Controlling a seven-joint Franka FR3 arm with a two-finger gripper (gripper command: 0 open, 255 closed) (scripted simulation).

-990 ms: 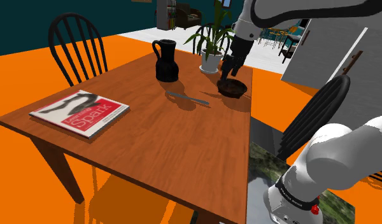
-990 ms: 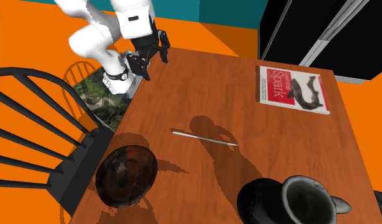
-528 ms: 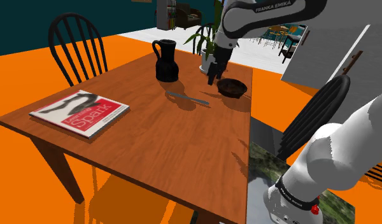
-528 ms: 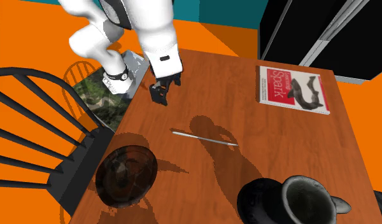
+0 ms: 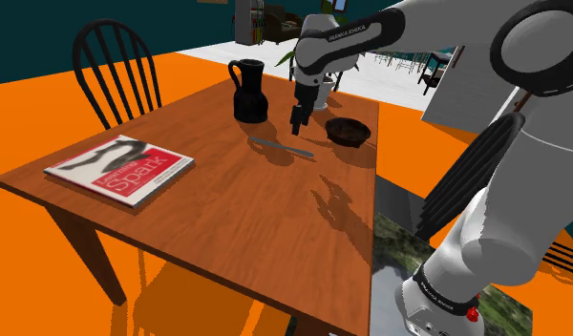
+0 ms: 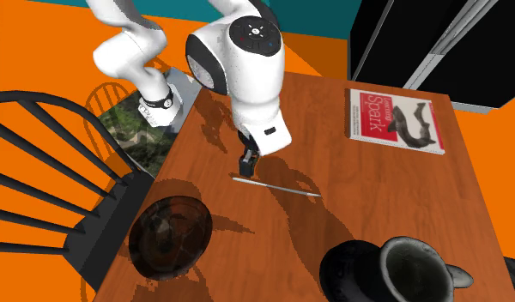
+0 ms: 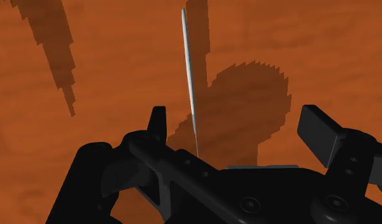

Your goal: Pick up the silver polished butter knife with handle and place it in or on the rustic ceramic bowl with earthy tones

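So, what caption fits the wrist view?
Open black gripper poised over one end of a thin silver knife lying on the brown table.

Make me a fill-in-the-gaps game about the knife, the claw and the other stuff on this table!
The butter knife lies flat on the wooden ____. The claw hangs above the knife with its fingers ____. The magazine has a white and ____ cover. Missing words: table, open, red.

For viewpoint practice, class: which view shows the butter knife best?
The second exterior view: the knife shows full length from above. The shoulder view shows it small, foreshortened; the wrist view, a thin sliver, one end behind the gripper.
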